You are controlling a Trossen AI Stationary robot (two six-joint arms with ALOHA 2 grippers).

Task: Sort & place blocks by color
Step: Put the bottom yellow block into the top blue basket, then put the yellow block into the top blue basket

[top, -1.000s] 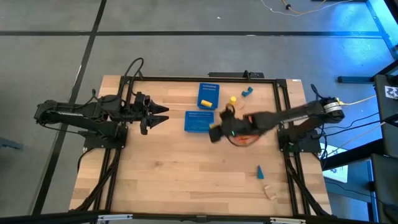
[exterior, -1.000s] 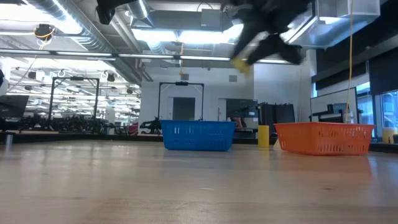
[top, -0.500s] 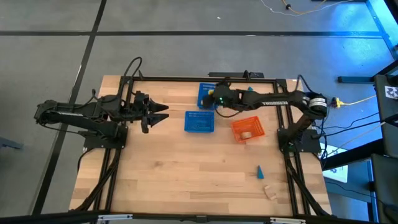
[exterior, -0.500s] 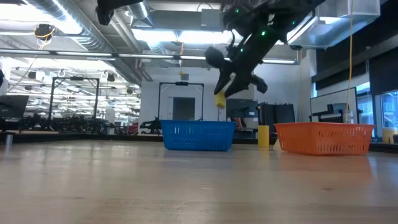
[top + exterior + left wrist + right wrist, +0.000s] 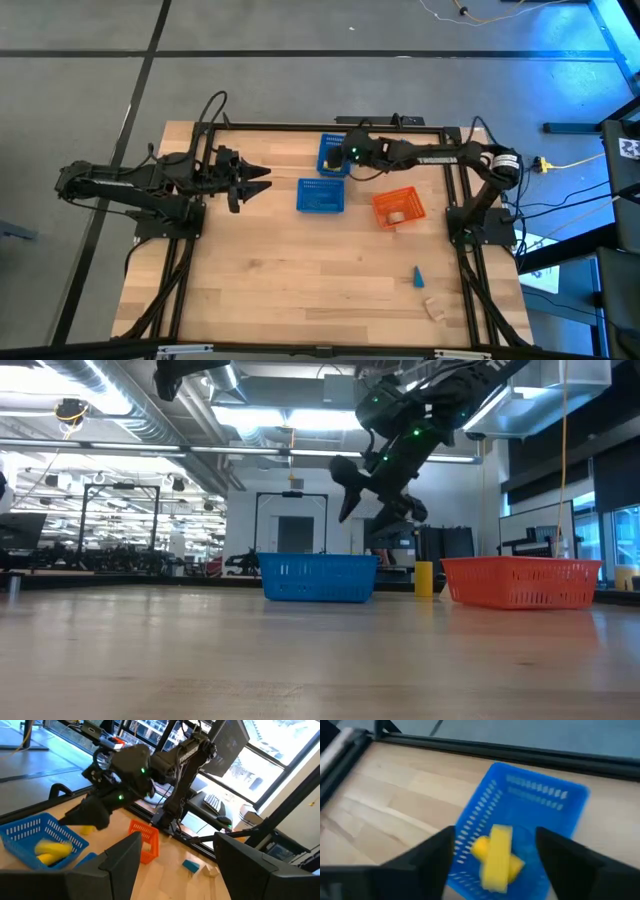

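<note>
My right gripper [image 5: 343, 156] hangs open over the far blue basket [image 5: 334, 150], holding nothing; it also shows in the low view [image 5: 375, 510]. In the right wrist view a yellow bar [image 5: 498, 858] and a rounded yellow block [image 5: 479, 847] lie in that basket [image 5: 545, 805], below the spread fingers. My left gripper [image 5: 262, 184] waits open and empty at the table's left. A blue cone [image 5: 418, 276] and a natural wood block [image 5: 434, 308] lie on the table near its right front.
A second blue basket [image 5: 320, 196] stands just nearer than the first. An orange basket [image 5: 398, 207] with a wood block [image 5: 397, 215] in it stands to the right. Bare wood fills the table's middle and left front.
My right gripper has swung from the right edge of the near blue basket toward the table's far edge, carrying a yellow block, and stopped over the far blue basket. It has let go, and the yellow block is now down in that basket.
</note>
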